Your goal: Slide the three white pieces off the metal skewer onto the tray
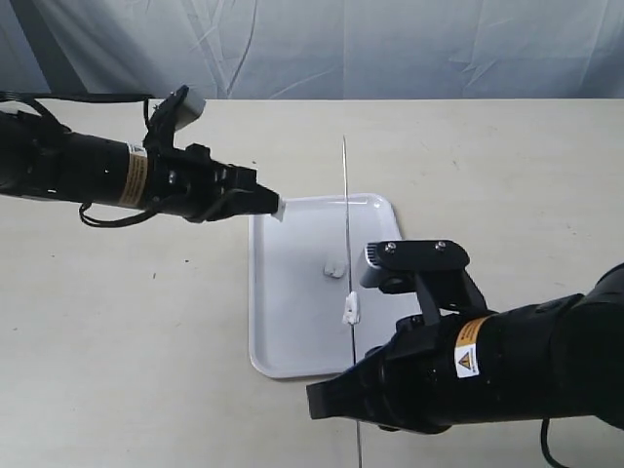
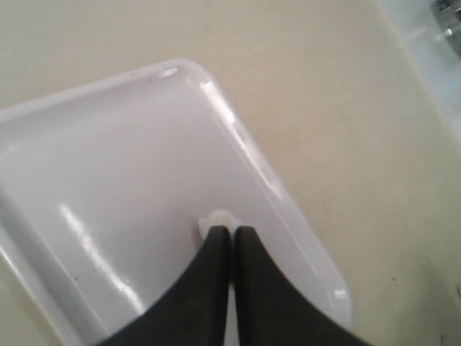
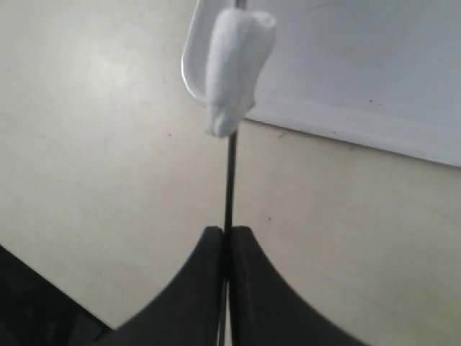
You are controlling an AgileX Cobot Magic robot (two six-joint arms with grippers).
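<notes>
The white tray (image 1: 292, 331) lies mid-table. Across its right side runs the thin metal skewer (image 1: 345, 185), held level above it. My right gripper (image 1: 355, 359) is shut on the skewer (image 3: 230, 187) at its near end, just past the tray's near edge (image 3: 360, 72). One white piece (image 1: 350, 308) (image 3: 234, 65) is still threaded on the rod, a short way ahead of the jaws. Another white piece (image 1: 334, 266) lies loose on the tray. My left gripper (image 1: 278, 207) hangs over the tray's far left corner (image 2: 108, 144), shut on a third white piece (image 2: 216, 222) at its tips.
The tray rests on a beige table (image 1: 117, 322). A pale cloth backdrop (image 1: 390, 49) hangs behind the far edge. A black cable (image 1: 58, 97) trails at the far left. The bulky right arm (image 1: 526, 361) covers the near right corner.
</notes>
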